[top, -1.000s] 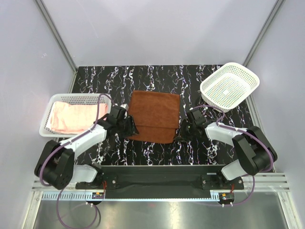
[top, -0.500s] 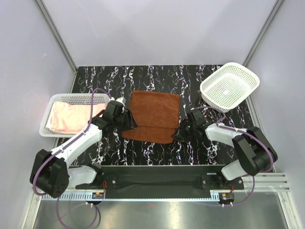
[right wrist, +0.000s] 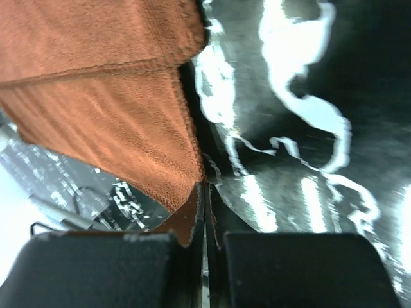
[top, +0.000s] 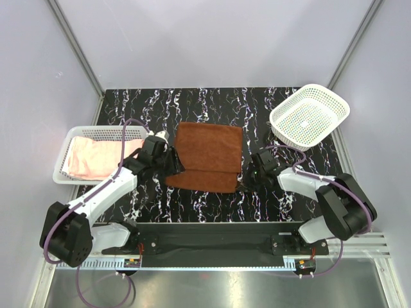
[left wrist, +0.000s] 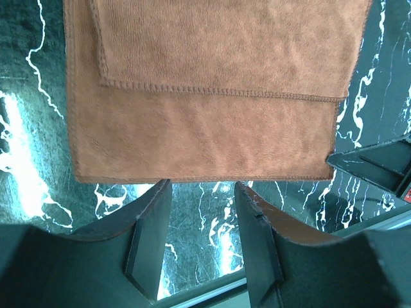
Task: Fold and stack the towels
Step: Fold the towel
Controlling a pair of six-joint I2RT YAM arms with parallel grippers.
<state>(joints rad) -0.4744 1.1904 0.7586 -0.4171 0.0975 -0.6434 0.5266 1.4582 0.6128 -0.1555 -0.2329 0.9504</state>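
A brown towel [top: 209,154] lies in the middle of the black marble table, with an upper layer folded over a longer lower layer [left wrist: 199,138]. My left gripper [top: 169,163] is at the towel's left edge. In the left wrist view it [left wrist: 202,192] is open and empty, just short of the towel's edge. My right gripper [top: 246,179] is at the towel's near right corner. In the right wrist view it [right wrist: 204,187] is shut on that corner of the brown towel [right wrist: 122,128], which is lifted slightly off the table. A pink towel [top: 90,157] lies in the left basket.
A white rectangular basket [top: 72,138] holding the pink towel stands at the left edge. An empty white mesh basket [top: 309,115] stands at the back right. The enclosure's grey walls surround the table, and the arm base rail [top: 212,240] runs along the near edge.
My left gripper has risen a little while staying near the towel's left edge. My right gripper has shifted slightly while staying at the near right corner.
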